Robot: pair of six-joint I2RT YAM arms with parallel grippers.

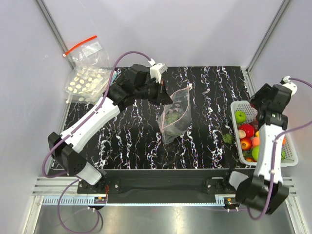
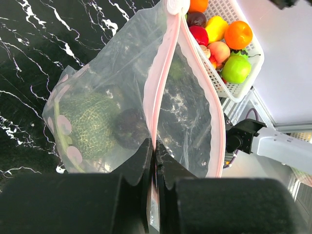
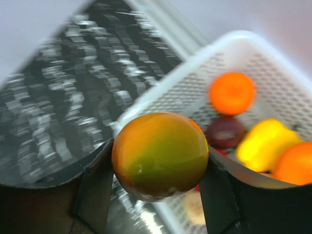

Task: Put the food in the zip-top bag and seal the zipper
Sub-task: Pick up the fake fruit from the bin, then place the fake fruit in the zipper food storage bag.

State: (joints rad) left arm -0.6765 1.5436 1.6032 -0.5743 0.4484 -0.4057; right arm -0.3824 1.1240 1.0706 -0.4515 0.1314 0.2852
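The clear zip-top bag (image 1: 176, 117) hangs above the middle of the black marbled table, held up by my left gripper (image 1: 164, 99). In the left wrist view my left gripper (image 2: 155, 152) is shut on the pinkish-red zipper strip (image 2: 163, 73) at the mouth edge. The mouth gapes; its other lip (image 2: 216, 112) bows out to the right. The dark green bumpy lump (image 2: 90, 124) lies inside the bag beside a dark round piece (image 2: 129, 127). The orange-red elongated piece does not show. My right gripper (image 3: 160, 163) is shut on a round orange-green fruit (image 3: 161, 146) over the basket's edge.
A white basket (image 1: 236, 105) with several round fruits stands at the right table edge and also shows in the left wrist view (image 2: 246, 78). A small green piece (image 1: 227, 138) lies left of it. Dotted stacked bags (image 1: 87, 84) and a red-strip clear bag (image 1: 87, 51) lie at the back left.
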